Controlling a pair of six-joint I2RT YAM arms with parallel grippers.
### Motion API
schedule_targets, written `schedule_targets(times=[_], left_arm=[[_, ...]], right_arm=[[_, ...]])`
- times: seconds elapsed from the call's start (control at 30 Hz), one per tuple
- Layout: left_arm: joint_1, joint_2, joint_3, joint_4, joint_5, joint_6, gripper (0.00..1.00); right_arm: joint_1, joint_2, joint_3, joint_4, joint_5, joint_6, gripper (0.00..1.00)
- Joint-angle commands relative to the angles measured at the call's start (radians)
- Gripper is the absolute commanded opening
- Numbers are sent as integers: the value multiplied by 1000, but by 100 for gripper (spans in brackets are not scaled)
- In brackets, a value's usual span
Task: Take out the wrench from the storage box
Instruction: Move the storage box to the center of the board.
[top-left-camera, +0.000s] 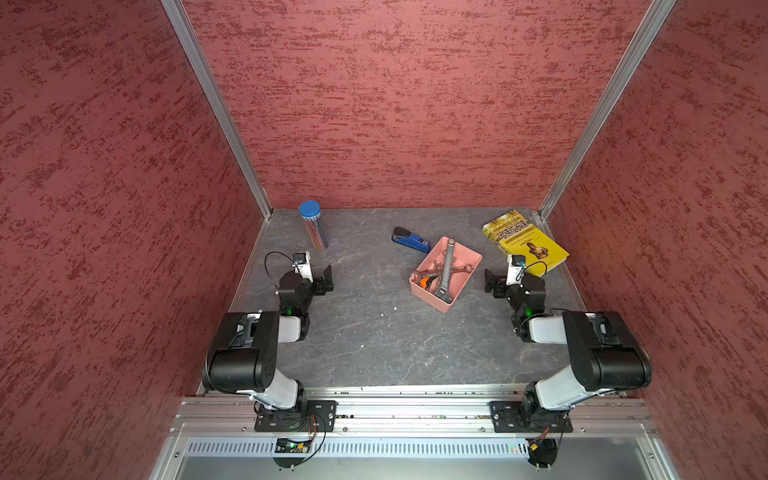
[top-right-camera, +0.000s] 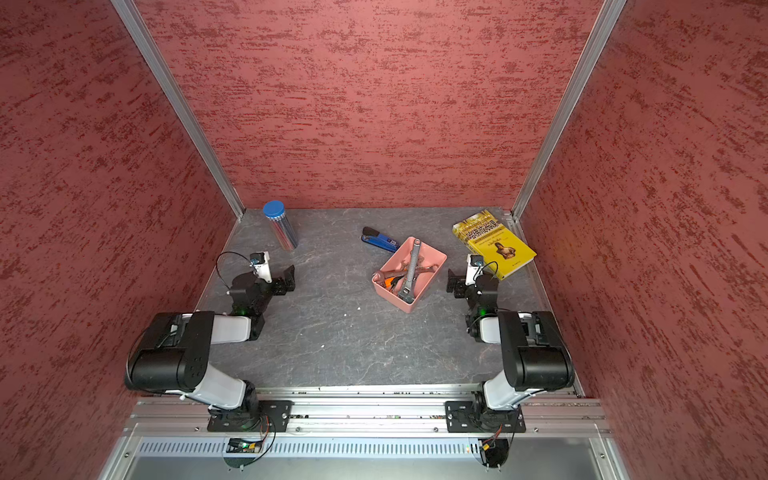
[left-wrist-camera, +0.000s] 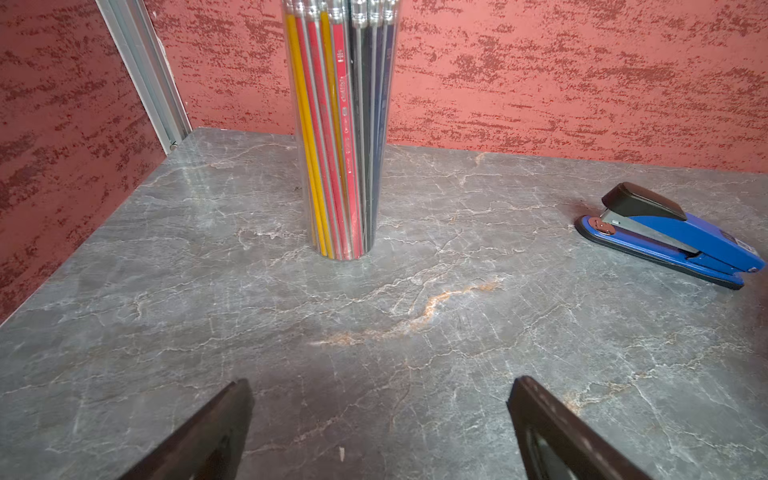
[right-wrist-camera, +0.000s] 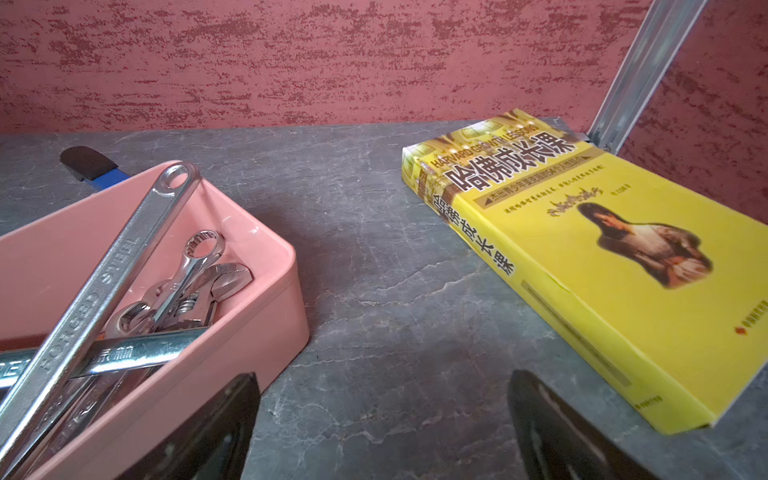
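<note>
Toward the front edge of the table (top-left-camera: 374, 345) I see the arm bases (top-left-camera: 295, 417). Mid-table: left gripper (left-wrist-camera: 380, 386) spread wide, empty, by the left edge. Same for right gripper (right-wrist-camera: 384, 382): spread, empty, just beside the storage box (top-left-camera: 464, 254). Box sits right of centre, skewed; long wrench (top-left-camera: 447, 270) lies atop smaller wrenches (right-wrist-camera: 199, 257) inside, handle end propped on the far rim. Further back: stapler (top-left-camera: 411, 240), book (top-left-camera: 525, 243) at back right corner, pencil tube (top-left-camera: 313, 226) near back left corner.

Jaws spread wide on left gripper (left-wrist-camera: 380, 384) and right gripper (right-wrist-camera: 384, 376) alike
</note>
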Motion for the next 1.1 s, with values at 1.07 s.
schedule_targets(times=[1.07], left_arm=[[-144, -417, 337, -912, 71, -293, 100]], right_arm=[[51, -607, 259, -816, -186, 246, 98]])
